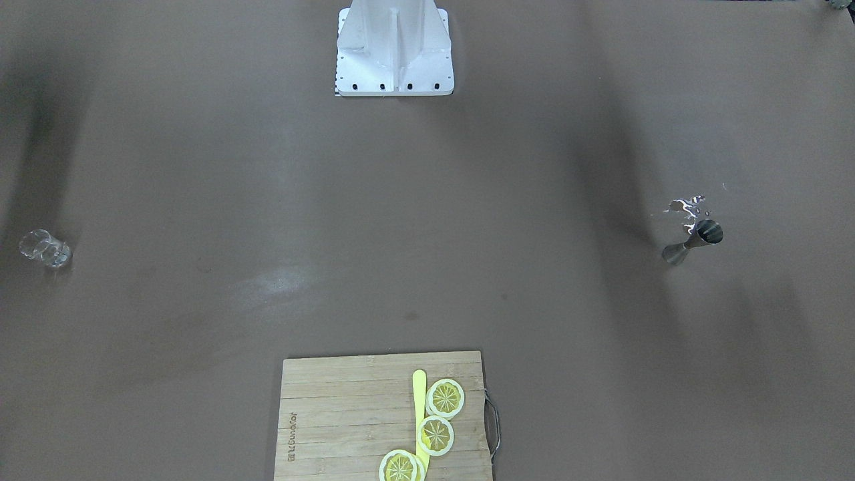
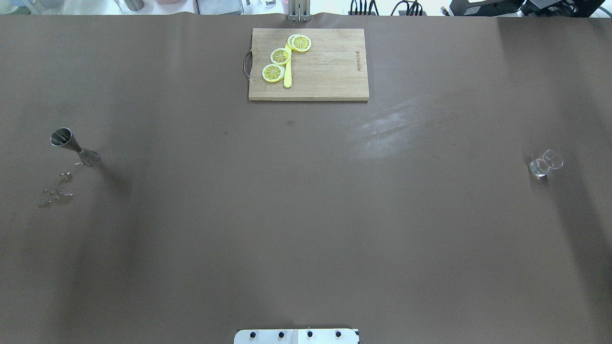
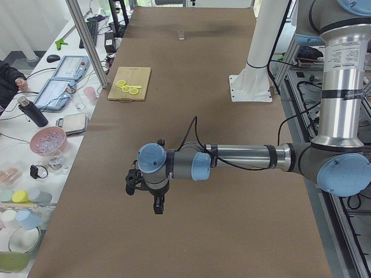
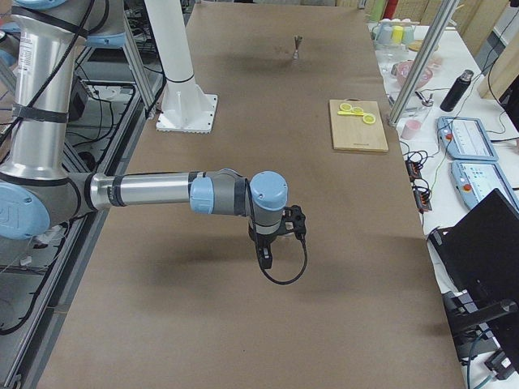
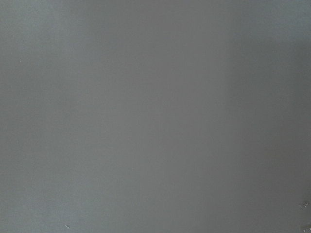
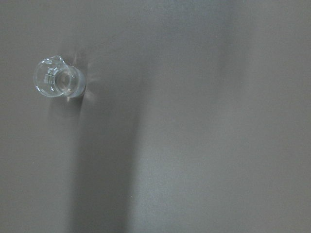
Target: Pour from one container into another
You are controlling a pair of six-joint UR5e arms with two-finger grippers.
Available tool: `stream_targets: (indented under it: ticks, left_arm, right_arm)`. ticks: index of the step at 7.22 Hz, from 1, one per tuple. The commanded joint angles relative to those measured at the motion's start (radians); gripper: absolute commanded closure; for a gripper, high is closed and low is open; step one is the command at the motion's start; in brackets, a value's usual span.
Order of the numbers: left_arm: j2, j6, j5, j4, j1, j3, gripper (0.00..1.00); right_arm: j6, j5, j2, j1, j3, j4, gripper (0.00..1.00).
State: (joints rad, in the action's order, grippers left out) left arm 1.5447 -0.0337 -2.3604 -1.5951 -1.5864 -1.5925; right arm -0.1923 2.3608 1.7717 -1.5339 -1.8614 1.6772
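A brown-covered table (image 2: 306, 215) fills the overhead view, with a pale patch of glare (image 2: 387, 131) toward two o'clock. From the left end, a cluttered white bench (image 3: 17, 156) runs along nine o'clock, beside an aluminium post (image 3: 88, 43).

Overhead behind me, front one facing me, both look down, share the cutting board (image 2: 330, 71). Side cameras look along the table (image 3: 191, 104) from its ends. My wrist cameras face down.
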Motion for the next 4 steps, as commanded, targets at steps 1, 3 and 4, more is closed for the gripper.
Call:
stream_targets:
  ticks: [1, 3, 4]
  left_arm:
    - [0.000, 0.000, 0.001, 0.000, 0.000, -0.001, 0.02]
    - [-0.002, -0.005, -0.029, -0.003, -0.001, -0.016, 0.02]
    - [0.002, -0.009, -0.036, -0.002, 0.002, -0.020, 0.02]
  right_arm:
    - [0.001, 0.002, 0.002, 0.000, 0.001, -0.016, 0.00]
    - [0.001, 0.002, 0.002, 0.000, -0.001, -0.017, 0.00]
    - [0.001, 0.002, 0.002, 0.000, 0.001, -0.017, 0.00]
